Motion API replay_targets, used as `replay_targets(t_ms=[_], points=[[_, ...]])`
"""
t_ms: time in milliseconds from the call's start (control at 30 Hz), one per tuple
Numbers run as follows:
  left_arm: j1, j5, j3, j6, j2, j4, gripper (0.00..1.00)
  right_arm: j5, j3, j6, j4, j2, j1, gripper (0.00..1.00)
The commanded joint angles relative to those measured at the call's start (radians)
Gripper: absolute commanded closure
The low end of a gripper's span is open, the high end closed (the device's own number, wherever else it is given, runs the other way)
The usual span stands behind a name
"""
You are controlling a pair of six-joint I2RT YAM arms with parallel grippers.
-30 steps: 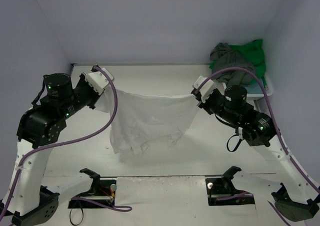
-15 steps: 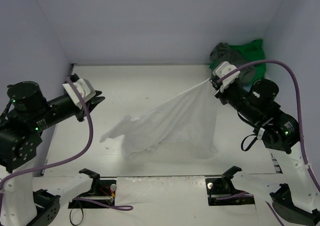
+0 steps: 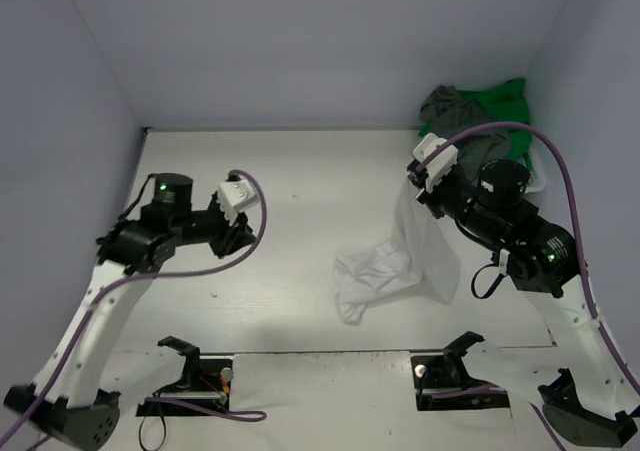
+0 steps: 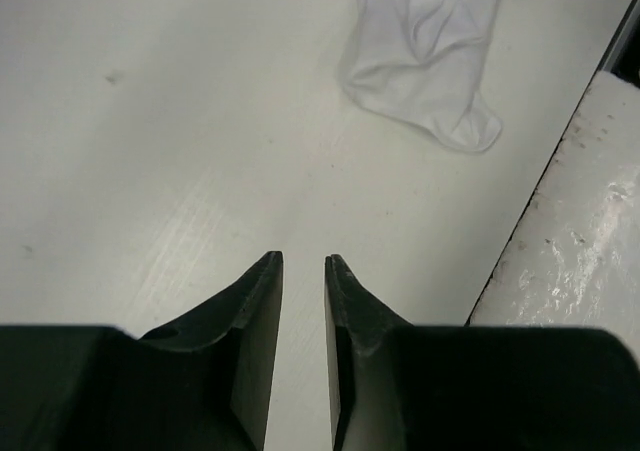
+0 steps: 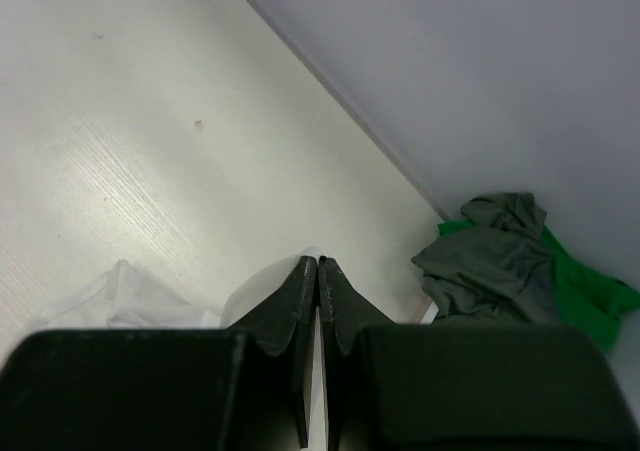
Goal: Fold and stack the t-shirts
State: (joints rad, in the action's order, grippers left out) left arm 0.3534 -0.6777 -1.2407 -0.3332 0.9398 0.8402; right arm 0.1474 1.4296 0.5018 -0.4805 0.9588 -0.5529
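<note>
My right gripper (image 3: pixel 420 189) is shut on one corner of the white t-shirt (image 3: pixel 425 246). The shirt hangs down from it, and its lower end lies bunched on the table (image 3: pixel 300 171) right of centre. In the right wrist view the fingers (image 5: pixel 300 291) are pressed together over white cloth (image 5: pixel 130 296). My left gripper (image 3: pixel 243 239) moves well above the left half of the table, slightly open, with nothing between the fingers (image 4: pixel 262 291). The white t-shirt (image 4: pixel 425 51) lies ahead of it, apart. A dark grey-olive t-shirt (image 3: pixel 458 111) and a bright green t-shirt (image 3: pixel 508 99) are heaped at the back right.
The heap at the back right corner also shows in the right wrist view, grey-olive (image 5: pixel 495 256) over green (image 5: pixel 590 291). Purple-grey walls close the table on the left, back and right. A raised white strip (image 4: pixel 590 221) runs along the near edge.
My left gripper let go of its corner of the white t-shirt and swung down toward the table. The spread shirt collapsed and now hangs only from my right gripper.
</note>
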Motion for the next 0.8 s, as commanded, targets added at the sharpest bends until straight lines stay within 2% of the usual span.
replay_targets(t_ms=[0,67,100,167,233,467,600,767], points=[[0.016,0.004,0.064,0.062,0.057,-0.237,0.81,0.006,0.015,-0.009,0.077,-0.008,0.008,1.0],[0.07,0.032,0.079,0.065,0.112,-0.288,0.78,0.007,0.022,-0.009,0.077,-0.002,0.016,1.0],[0.09,0.058,0.075,0.059,0.132,-0.294,0.69,0.007,0.023,-0.009,0.077,0.001,0.019,1.0],[0.16,0.093,0.052,0.04,0.212,-0.285,0.62,0.007,0.031,-0.009,0.077,0.011,0.025,1.0],[0.238,0.147,0.001,0.013,0.291,-0.265,0.6,0.007,0.037,-0.009,0.079,0.017,0.031,1.0],[0.41,0.214,-0.161,-0.027,0.526,-0.256,0.59,-0.04,0.035,0.004,0.083,0.017,0.057,1.0],[0.49,0.243,-0.201,-0.059,0.643,-0.283,0.53,-0.069,0.031,0.015,0.082,0.014,0.064,1.0],[0.526,0.247,-0.203,-0.056,0.755,-0.368,0.46,-0.098,0.026,0.024,0.08,0.008,0.062,1.0]])
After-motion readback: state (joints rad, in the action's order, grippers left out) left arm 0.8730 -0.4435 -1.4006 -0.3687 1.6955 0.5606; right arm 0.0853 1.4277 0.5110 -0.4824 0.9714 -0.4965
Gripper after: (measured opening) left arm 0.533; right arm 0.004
